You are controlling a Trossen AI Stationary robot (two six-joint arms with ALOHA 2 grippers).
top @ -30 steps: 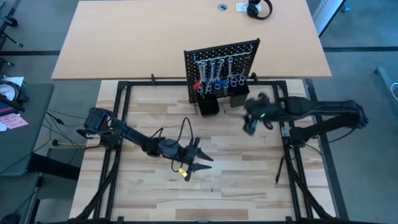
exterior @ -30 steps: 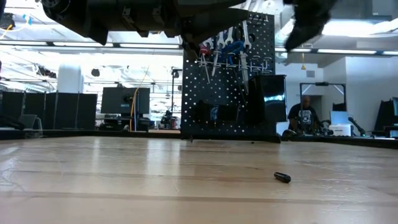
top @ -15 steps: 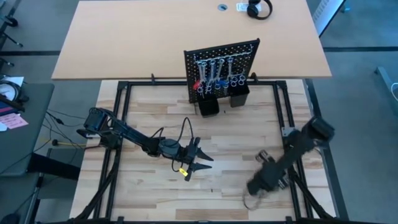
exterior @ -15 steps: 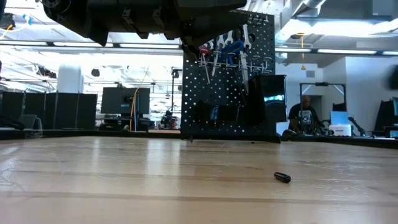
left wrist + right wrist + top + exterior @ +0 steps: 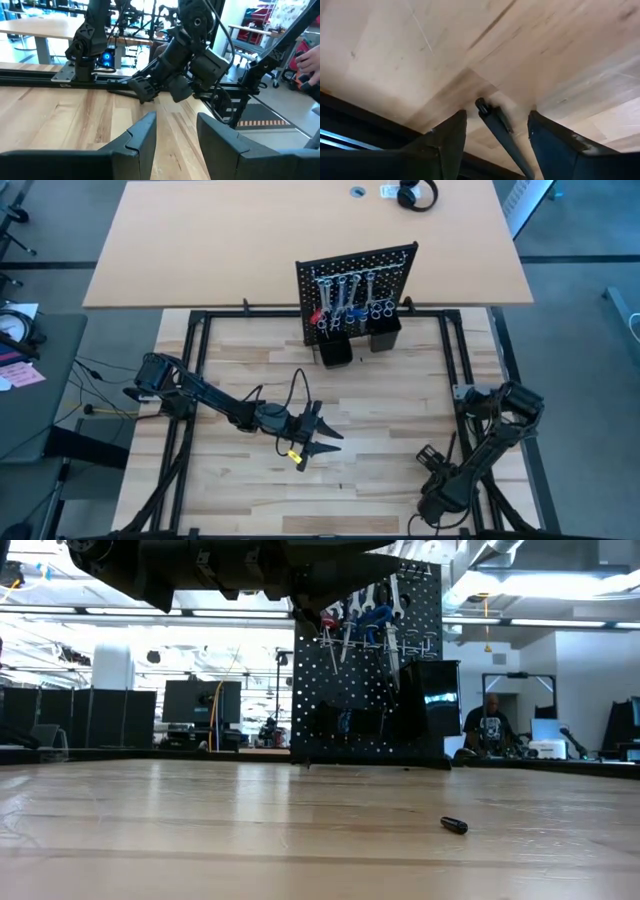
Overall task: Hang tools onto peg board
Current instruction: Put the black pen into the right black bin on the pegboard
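Note:
The black peg board [image 5: 355, 285] stands upright at the table's far middle, with two black cups [image 5: 352, 345] at its base. Silver wrenches, blue-handled tools and a red-handled tool [image 5: 362, 625] hang on its hooks. My left gripper [image 5: 335, 438] hovers open and empty over the table's middle; its fingers also show in the left wrist view [image 5: 175, 120]. My right gripper [image 5: 432, 505] is low at the near right corner, open, its fingers [image 5: 450, 132] standing either side of a thin dark bar [image 5: 495, 122] without touching it.
A small black object [image 5: 453, 825] lies on the wooden table top. The black frame rails [image 5: 470, 395] run along the table's sides. My right arm [image 5: 185, 70] is folded low at the right edge. A person [image 5: 490, 725] sits in the room beyond.
My right arm has swung away from the peg board toward the table's near right corner and folded down low, its gripper now pointing at the table. The tools stay hanging on the board.

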